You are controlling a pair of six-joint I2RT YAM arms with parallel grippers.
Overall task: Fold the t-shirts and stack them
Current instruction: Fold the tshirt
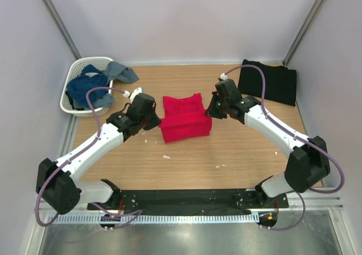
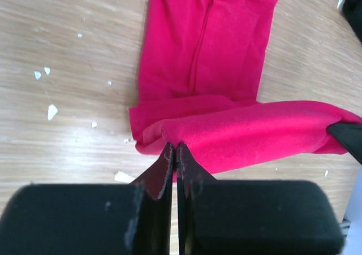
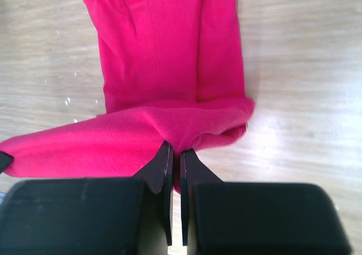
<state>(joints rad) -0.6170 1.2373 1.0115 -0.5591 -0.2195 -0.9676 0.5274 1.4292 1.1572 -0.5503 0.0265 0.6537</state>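
The red t-shirt (image 1: pixel 184 119) lies in the middle of the table, folded narrow, its near end lifted into a raised band. My left gripper (image 1: pixel 157 121) is shut on the band's left end (image 2: pixel 169 136). My right gripper (image 1: pixel 210 112) is shut on its right end (image 3: pixel 181 136). The band hangs stretched between both grippers, well above the wood. The rest of the shirt lies flat beyond it (image 2: pixel 209 40) (image 3: pixel 164 46). The black t-shirt (image 1: pixel 268 82) lies folded flat at the back right, behind the right arm.
A white lattice basket (image 1: pixel 76 74) with blue cloth (image 1: pixel 93 85) stands at the back left, some cloth hanging over its rim. Small white scraps (image 1: pixel 166 156) lie on the wood near the left arm. Grey walls close in the table on three sides.
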